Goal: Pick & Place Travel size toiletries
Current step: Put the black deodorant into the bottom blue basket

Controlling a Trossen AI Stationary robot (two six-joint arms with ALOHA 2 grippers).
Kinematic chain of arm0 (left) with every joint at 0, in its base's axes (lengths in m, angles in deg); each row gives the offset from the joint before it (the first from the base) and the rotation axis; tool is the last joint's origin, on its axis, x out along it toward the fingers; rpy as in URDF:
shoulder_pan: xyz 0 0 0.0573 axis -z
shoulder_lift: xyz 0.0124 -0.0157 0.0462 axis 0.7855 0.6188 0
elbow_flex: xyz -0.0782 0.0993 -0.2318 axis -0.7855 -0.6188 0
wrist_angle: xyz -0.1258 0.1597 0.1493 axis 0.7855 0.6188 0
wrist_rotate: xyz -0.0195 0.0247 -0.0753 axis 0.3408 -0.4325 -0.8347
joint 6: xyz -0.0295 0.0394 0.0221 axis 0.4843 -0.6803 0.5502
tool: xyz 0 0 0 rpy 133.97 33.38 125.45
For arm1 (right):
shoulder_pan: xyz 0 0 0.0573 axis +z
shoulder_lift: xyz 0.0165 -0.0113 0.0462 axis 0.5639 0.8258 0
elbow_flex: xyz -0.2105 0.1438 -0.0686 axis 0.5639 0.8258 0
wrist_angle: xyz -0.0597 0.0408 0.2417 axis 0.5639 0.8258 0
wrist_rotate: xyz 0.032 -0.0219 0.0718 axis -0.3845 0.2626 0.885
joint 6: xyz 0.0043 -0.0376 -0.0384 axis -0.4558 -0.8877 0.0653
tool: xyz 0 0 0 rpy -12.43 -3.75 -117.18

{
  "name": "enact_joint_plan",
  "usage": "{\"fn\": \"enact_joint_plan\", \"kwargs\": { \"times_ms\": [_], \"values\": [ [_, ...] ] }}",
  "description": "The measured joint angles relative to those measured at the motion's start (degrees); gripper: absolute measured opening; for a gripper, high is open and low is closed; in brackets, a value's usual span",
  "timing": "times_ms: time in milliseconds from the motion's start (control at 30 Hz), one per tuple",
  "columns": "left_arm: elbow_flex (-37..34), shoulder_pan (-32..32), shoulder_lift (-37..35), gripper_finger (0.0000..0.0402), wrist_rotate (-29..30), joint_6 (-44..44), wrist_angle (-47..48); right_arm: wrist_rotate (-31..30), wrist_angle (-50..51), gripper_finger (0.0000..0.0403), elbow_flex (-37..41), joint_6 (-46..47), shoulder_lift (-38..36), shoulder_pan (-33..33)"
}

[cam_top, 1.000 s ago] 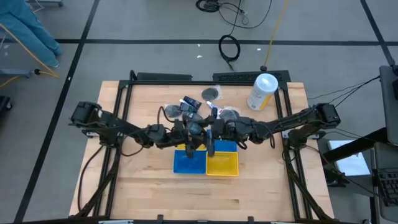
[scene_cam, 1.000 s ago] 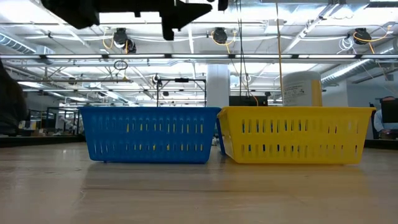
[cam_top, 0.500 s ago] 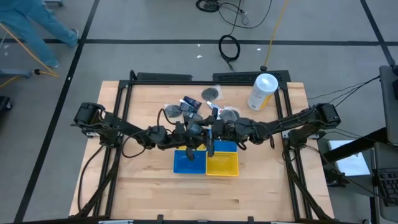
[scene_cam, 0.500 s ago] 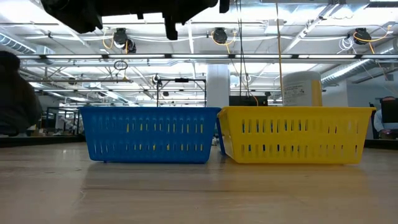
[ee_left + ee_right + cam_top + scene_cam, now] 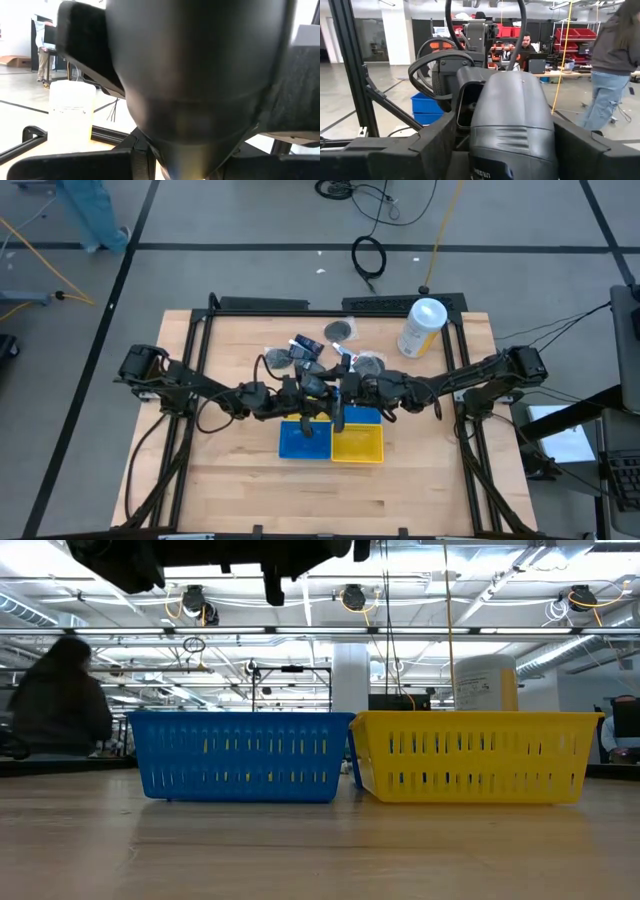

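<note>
Above the blue tray and the yellow tray, your two grippers meet nose to nose over the table's middle. Your left gripper has a dark bottle filling its wrist view, apparently clamped between its fingers, while your right gripper fronts the same dark bottle; whether it grips it too you cannot tell. Just beyond both grippers lie the remaining travel size toiletries, a loose cluster of dark bottles, white tubes and round grey packets. Farther toward the right rear corner stands the white-and-cream canister. Beyond the table, a person shows in the low view.
</note>
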Motion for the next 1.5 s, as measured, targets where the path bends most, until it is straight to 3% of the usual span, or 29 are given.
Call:
{"fn": "enact_joint_plan", "kwargs": {
  "times_ms": [433, 700, 933, 1133, 1500],
  "values": [
    [0.07, 2.12, -2.68, 0.0094, 5.18, 3.57, 12.98, -3.05, 10.52, 0.0230, -0.02, -3.34, -8.45, 0.27],
    [0.07, 5.36, -7.33, 0.0094, 2.56, 10.87, 33.53, -3.95, 24.05, 0.0227, 0.02, -1.08, -14.97, 1.34],
    [0.01, 8.87, -8.74, 0.0094, -1.75, 18.48, 53.23, -4.01, 31.19, 0.0222, 0.19, 3.12, -15.56, 1.27],
    [0.00, 10.76, -8.15, 0.0094, -7.64, 23.55, 58.07, -4.18, 29.08, 0.0221, 4.07, 5.11, -15.42, 1.11],
    [0.00, 12.39, -4.12, 0.0094, -5.86, 28.11, 59.88, -4.27, 17.41, 0.0219, 11.97, 7.12, -15.40, 1.05]
  ]
}}
